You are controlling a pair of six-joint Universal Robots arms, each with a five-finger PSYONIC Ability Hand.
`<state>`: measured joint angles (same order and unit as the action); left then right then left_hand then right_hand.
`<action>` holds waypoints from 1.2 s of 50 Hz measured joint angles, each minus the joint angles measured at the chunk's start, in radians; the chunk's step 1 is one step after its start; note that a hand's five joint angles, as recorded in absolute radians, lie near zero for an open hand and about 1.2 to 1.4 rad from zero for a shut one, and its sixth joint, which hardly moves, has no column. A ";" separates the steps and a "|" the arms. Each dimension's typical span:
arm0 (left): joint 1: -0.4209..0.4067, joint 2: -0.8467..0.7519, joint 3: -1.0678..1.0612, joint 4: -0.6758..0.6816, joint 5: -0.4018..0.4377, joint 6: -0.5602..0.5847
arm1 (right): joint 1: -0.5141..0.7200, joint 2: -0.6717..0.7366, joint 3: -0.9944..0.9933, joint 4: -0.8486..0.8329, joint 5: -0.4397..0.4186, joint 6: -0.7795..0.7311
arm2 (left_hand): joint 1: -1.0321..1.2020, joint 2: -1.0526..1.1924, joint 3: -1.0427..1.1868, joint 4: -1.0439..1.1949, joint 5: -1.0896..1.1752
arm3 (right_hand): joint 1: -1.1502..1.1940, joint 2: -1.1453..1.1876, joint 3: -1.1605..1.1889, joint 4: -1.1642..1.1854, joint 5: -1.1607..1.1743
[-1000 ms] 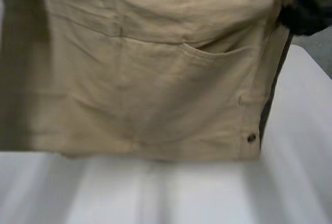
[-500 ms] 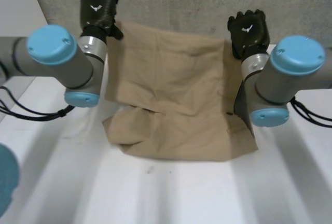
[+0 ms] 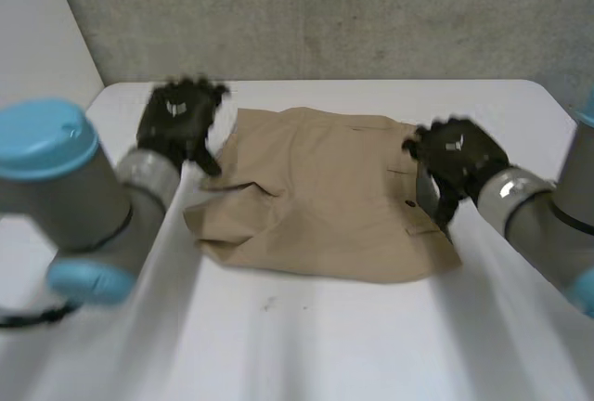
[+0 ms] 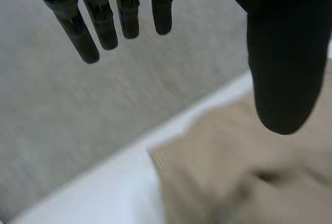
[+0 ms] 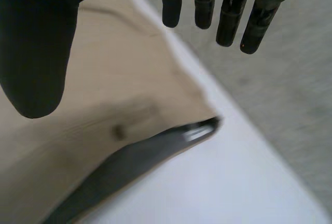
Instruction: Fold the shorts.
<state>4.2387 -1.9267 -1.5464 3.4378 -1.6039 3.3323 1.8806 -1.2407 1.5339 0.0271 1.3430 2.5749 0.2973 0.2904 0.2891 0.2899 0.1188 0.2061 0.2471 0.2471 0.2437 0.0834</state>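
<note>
Left hand [image 3: 181,122] and right hand [image 3: 457,155]: fingers straight, thumbs held wide, nothing gripped, one at each side edge of the shorts [image 3: 320,201], which lie doubled over on the white table [image 3: 306,345]. Risk: the cloth by the left hand is rumpled and a dark inner layer peeks out by the right. A low fingertip could snag it and drag the fold askew, or the next fold could press the creases in.

The right hand [image 3: 457,161] covers the shorts' [image 3: 316,197] 3 o'clock edge; the left hand [image 3: 176,122] hides the bench [image 3: 306,345] at their 10 o'clock. The left arm [image 3: 65,201] and the right arm [image 3: 548,229] are cut off.
</note>
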 measured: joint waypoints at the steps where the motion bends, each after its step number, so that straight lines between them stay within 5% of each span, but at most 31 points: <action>1: -0.016 0.050 -0.077 -0.031 0.001 -0.006 | -0.020 -0.016 0.031 0.027 -0.036 -0.003 | 0.033 0.026 0.027 0.030 0.029 | 0.066 0.076 0.077 0.074 0.072; 7: -0.063 0.171 -0.299 -0.108 0.001 -0.049 | -0.119 -0.056 0.158 0.071 -0.202 -0.021 | 0.271 0.263 0.265 0.264 0.258 | 0.342 0.396 0.389 0.392 0.358; 17: -0.063 0.156 -0.381 -0.211 0.011 -0.172 | -0.216 -0.034 0.289 0.041 -0.353 -0.123 | 0.348 0.354 0.359 0.355 0.350 | 0.384 0.437 0.436 0.440 0.410; 42: 0.038 -0.234 0.023 -0.190 0.002 -0.164 | -0.189 0.142 0.216 -0.205 -0.265 -0.137 | 0.223 0.220 0.230 0.216 0.206 | 0.243 0.276 0.273 0.273 0.265; 54: 0.032 -0.305 0.119 -0.182 0.001 -0.085 | -0.126 0.212 0.146 -0.244 -0.209 -0.121 | 0.223 0.219 0.221 0.208 0.197 | 0.305 0.364 0.364 0.367 0.331; 60: 0.030 -0.333 0.150 -0.154 0.001 -0.060 | -0.098 0.236 0.109 -0.252 -0.187 -0.079 | 0.223 0.219 0.220 0.208 0.197 | 0.540 0.640 0.637 0.631 0.575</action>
<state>4.2684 -2.2597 -1.3962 3.2838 -1.6030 3.2725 1.7823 -1.0046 1.6430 -0.2247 1.1558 2.4961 0.5204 0.5097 0.5095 0.4974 0.3160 0.7459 0.8869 0.8842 0.8751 0.6586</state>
